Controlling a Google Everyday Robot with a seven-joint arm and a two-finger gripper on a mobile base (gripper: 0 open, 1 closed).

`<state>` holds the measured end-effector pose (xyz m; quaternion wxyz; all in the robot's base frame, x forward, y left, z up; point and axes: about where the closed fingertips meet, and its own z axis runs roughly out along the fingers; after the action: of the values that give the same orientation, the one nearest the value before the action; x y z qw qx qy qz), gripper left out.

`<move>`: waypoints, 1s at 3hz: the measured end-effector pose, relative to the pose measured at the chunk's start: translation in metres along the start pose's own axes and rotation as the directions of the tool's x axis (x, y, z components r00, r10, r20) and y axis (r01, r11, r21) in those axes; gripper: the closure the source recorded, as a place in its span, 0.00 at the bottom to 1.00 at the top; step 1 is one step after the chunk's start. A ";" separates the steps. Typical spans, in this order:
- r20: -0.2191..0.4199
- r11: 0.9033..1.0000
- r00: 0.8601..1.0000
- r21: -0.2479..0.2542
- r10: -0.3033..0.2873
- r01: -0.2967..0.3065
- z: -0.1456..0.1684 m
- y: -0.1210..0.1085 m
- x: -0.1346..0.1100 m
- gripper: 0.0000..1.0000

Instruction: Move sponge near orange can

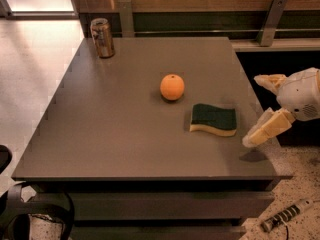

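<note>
The sponge [214, 119], dark green on top with a yellow foam layer, lies flat on the grey table [110, 129], right of centre. The orange can [102, 37] stands upright at the table's far left corner. My gripper [258, 109] hangs at the table's right edge, a short way right of the sponge and not touching it. Its two cream fingers are spread apart, one pointing up-left and one down-left, with nothing between them.
A round orange fruit [172, 87] sits just up-left of the sponge, on the line toward the can. A rail with metal posts [272, 21] runs behind the table. A cable-like tool [285, 216] lies on the floor at lower right.
</note>
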<state>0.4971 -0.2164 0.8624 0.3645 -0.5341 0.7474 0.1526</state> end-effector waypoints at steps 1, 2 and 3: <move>0.092 0.999 0.995 -0.031 0.028 -0.025 0.029 0.002 0.010 0.00; 0.167 0.998 0.985 -0.054 0.050 -0.042 0.047 0.006 0.013 0.00; 0.247 0.996 0.967 -0.077 0.063 -0.046 0.065 0.009 0.011 0.00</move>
<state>0.5118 -0.1805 0.8090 0.4319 -0.5026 0.7042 0.2549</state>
